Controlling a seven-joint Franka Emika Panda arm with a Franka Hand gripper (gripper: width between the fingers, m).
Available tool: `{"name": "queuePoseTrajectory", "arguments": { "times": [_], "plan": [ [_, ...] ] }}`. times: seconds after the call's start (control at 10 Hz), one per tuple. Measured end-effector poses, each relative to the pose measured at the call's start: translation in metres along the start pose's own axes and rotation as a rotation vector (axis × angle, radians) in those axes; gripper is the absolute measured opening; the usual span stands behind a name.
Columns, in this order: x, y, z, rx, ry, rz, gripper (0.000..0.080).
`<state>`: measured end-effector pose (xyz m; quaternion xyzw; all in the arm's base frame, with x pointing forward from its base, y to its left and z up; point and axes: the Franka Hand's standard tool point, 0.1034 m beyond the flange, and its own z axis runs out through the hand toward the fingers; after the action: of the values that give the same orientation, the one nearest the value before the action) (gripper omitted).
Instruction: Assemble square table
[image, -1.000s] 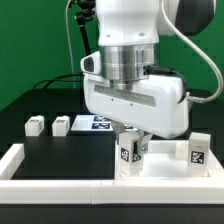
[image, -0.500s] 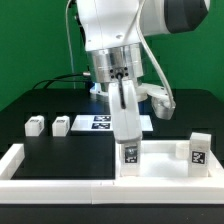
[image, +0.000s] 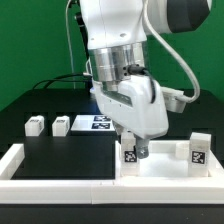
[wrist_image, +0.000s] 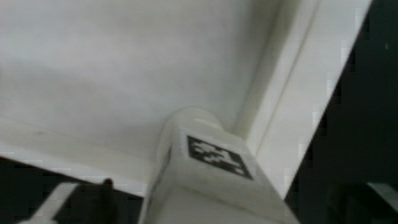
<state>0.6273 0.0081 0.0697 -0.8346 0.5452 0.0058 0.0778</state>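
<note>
1. A loose leg (image: 35, 125) and a second loose leg (image: 62, 124) lie on the black tabletop (image: 60, 148), well apart from the work and safe.
2. The fingers (image: 142, 150) flank the upright leg (image: 129, 154) at a corner of the square panel (image: 168, 160). They are opening and do not clamp it. A loose hold could slip, and a tilt could jam the leg.
3. A standing leg (image: 197, 150) is at the exterior view's right, where a wide swing might knock it.
</note>
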Motion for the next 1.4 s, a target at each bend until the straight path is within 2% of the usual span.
{"name": "queuePoseTrajectory", "arguments": {
  "times": [0.3,0.6,0.8,0.9,1.0,1.1,1.2,1.4],
  "plan": [
    [0.0009,0.0005,0.0000,-0.001,0.001,-0.213,0.0648],
    [0.0016,-0.0003,0.0003,-0.023,0.029,-0.707,0.0649],
    [0.0015,-0.0003,0.0011,-0.027,0.037,-0.764,0.0649],
    [0.0016,-0.0002,0.0011,-0.026,0.037,-0.743,0.0552],
    [0.0015,-0.0003,0.0011,-0.025,0.037,-0.703,0.0370],
    [0.0018,0.0000,0.0012,-0.024,0.038,-0.637,0.0370],
    [0.0028,0.0008,0.0014,-0.024,0.039,-0.565,0.0294],
    [0.0035,0.0014,0.0017,-0.021,0.040,-0.418,0.0294]
  ]
}}
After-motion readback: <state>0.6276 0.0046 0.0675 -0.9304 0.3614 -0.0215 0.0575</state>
